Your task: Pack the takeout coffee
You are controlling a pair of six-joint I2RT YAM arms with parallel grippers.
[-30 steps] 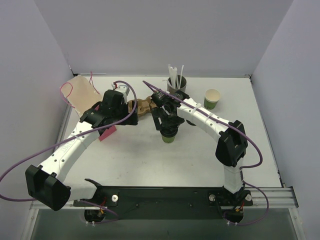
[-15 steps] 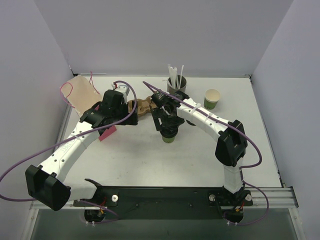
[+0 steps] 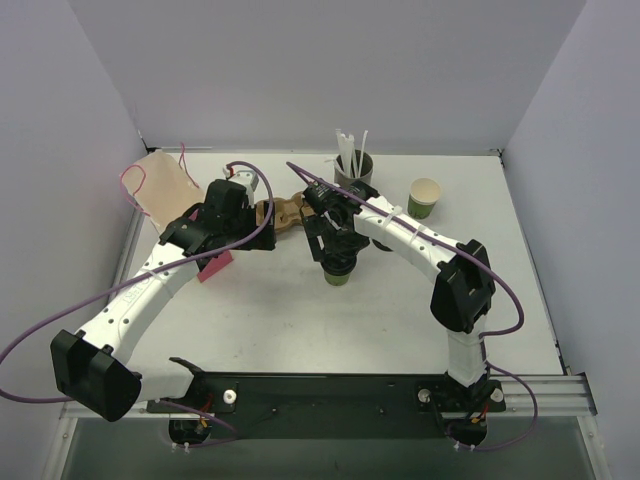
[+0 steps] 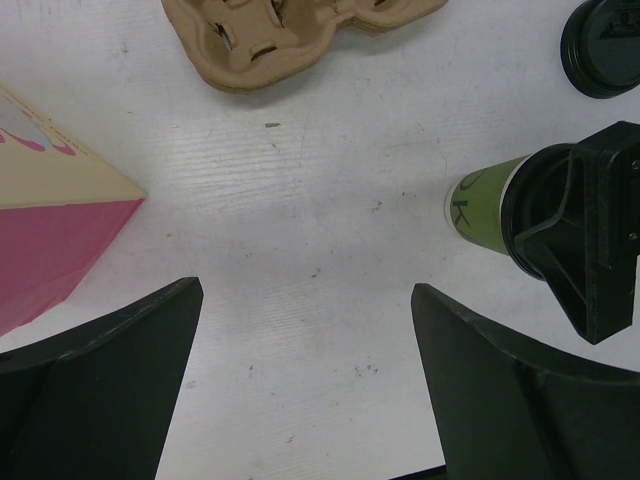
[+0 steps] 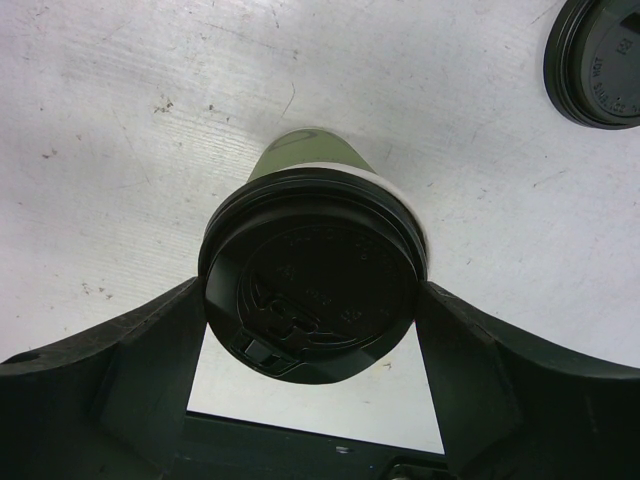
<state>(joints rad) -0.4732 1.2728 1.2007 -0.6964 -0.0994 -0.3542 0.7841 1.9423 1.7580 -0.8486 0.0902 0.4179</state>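
Right gripper (image 5: 312, 300): fingers stood either side of the black lid, touching its rim on both sides; it looked clamped on the cup's top
Takeout coffee (image 3: 337, 272): stood on the table (image 3: 300, 320) near the middle, directly under the right wrist, lid already on
Long axis: upright, green wall tapering down to the base, so the grip sat across the widest part at the top
Left gripper (image 4: 300, 330): fingers wide apart with nothing between them, hanging over bare table to the left of the cup
Pulp carrier (image 3: 283, 213): lay farther from the arm bases and to the left of the cup, close by, in front of the left fingers
Nearer arm: the right arm had the cup; the left arm was nearer the carrier
Likely next move: lift straight up, then carry far-left to a carrier well, judged from the layout
Open room: bare table lay between cup and carrier
Loose black lid (image 5: 597, 62): lay flat on the table near the cup, apart from it, and could be brushed on a low pass
Paper bag (image 3: 165, 185): at the far-left edge, beyond the left arm
Straw holder (image 3: 353, 165): behind the right arm, well apart
Open green cup (image 3: 424, 198): far right, out of the way
Risk: a squeeze on the lid rim alone might pop it off
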